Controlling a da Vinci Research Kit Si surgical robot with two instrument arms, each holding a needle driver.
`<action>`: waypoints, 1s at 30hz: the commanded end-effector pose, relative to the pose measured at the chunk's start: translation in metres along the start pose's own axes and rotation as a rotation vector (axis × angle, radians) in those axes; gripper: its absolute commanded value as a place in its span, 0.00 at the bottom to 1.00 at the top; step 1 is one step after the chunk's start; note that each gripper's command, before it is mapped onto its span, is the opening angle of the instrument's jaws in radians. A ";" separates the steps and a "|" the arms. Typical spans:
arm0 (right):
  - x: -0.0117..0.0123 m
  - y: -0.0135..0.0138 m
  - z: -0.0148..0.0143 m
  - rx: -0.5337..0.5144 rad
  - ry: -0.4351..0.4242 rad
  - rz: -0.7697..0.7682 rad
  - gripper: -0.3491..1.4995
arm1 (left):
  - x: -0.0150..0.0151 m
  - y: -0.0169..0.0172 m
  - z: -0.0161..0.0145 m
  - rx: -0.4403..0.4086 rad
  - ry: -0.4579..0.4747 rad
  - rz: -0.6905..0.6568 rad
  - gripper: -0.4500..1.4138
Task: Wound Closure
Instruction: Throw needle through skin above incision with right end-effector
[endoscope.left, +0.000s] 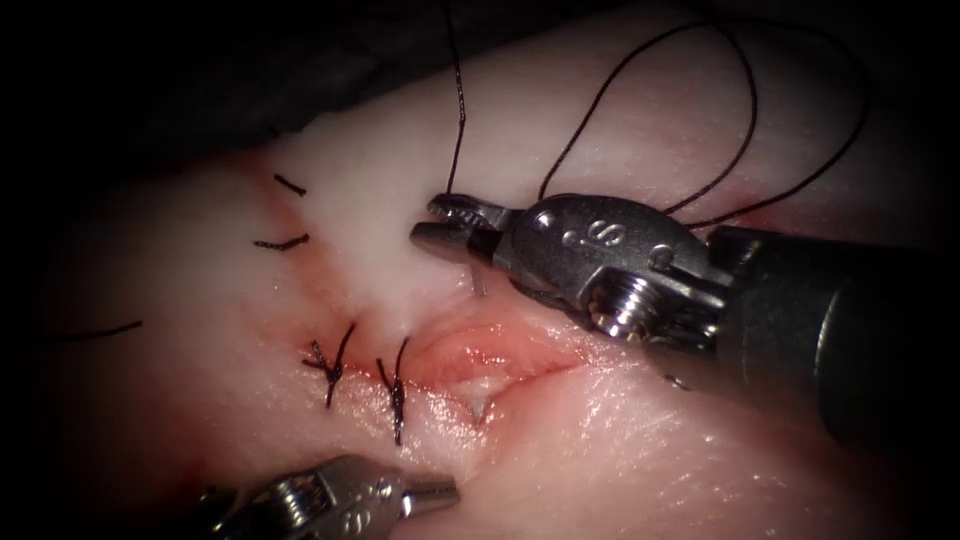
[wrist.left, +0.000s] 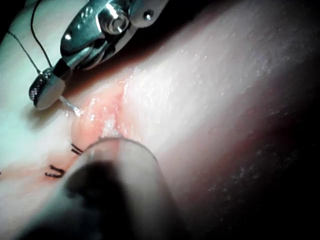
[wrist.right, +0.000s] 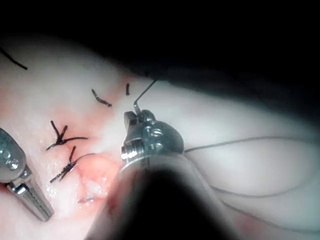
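My right tool (endoscope.left: 440, 225) comes in from the right, above the open part of the cut (endoscope.left: 500, 355), jaws shut on the curved needle (endoscope.left: 478, 282) near its thread end. The needle (wrist.left: 71, 107) runs down from those jaws (wrist.left: 44, 91) into the tissue at the cut's far edge. A pale point (endoscope.left: 480, 405) that looks like its tip shows at the near edge. Black thread (endoscope.left: 458, 110) rises from the jaws and loops over the tissue behind the tool. My left tool (endoscope.left: 448, 490) lies low in front of the cut with its jaws together, holding nothing. It is also in the right wrist view (wrist.right: 40, 207).
Two knotted stitches (endoscope.left: 330, 372) (endoscope.left: 397, 392) close the left part of the cut. Short cut ends of thread (endoscope.left: 283, 243) lie on the tissue further left. Red fluid tints the wound edges. The right tool's thick shaft (endoscope.left: 830, 330) covers the right side.
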 end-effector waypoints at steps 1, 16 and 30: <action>0.0010 0.0006 0.0014 0.038 0.013 0.079 0.00 | 0.0006 -0.0007 0.0004 0.002 0.003 0.002 0.00; -0.0021 -0.0001 0.0005 0.108 -0.088 0.403 0.00 | 0.0003 -0.0012 0.0005 0.000 0.003 0.004 0.00; -0.0034 -0.0004 -0.0018 -0.110 -0.174 0.522 0.00 | 0.0004 -0.0012 0.0005 0.001 0.003 0.002 0.00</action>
